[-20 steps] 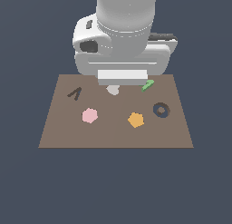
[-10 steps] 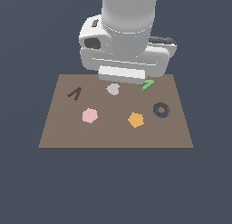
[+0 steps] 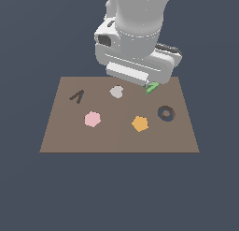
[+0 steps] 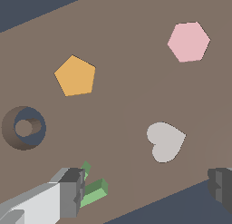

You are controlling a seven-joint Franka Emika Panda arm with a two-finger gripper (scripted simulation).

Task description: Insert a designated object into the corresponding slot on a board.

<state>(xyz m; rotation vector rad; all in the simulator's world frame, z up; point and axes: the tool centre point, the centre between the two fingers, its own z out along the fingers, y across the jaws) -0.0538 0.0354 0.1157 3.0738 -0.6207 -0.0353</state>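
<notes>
Dark blue-grey emptiness surrounds the brown board (image 3: 60, 132); the arm has swung from board centre toward 2 o'clock, jaws (image 4: 147, 189) spread wide, one finger beside the green bar (image 4: 94, 192); ungrasped, it lies far from the V slot (image 3: 77, 97) at 10 o'clock.

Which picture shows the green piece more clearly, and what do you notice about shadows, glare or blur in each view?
Wrist view: the green piece is sharper and larger, beside one finger of the claw; flat, even light, no glare. Exterior view: the arm hides only part of the green piece; the board carries no cast shadows; edges look soft and slightly pixelated.
</notes>
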